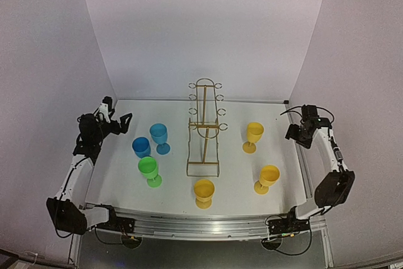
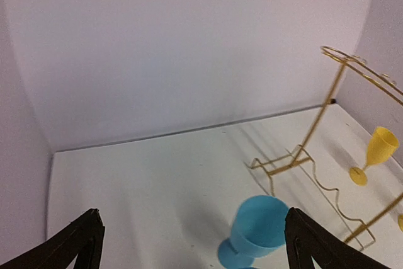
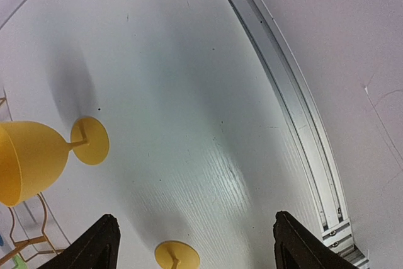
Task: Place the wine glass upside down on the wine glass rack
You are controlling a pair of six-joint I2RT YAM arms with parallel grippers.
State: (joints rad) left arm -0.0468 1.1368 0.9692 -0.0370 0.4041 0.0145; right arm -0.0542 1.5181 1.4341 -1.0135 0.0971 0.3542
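Probably light, stiff, slick plastic; best pinched at the stem or low on the bowl. Yellow wine glass upright toward the right edge of the desk, right of the wine glass rack. Right gripper parted, empty, nearby. Left gripper spread wide, empty, at the left edge.

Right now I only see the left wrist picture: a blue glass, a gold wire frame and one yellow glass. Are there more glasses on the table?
Observer: Yes, six in all: two blue glasses, a green glass and three yellow glasses.
Operator: Is anything hanging on that frame?
Observer: No. The wine glass rack is bare; every glass stands upright on the table.
Operator: Where is the other arm?
Observer: The right gripper hovers open near the table's right edge, holding nothing.
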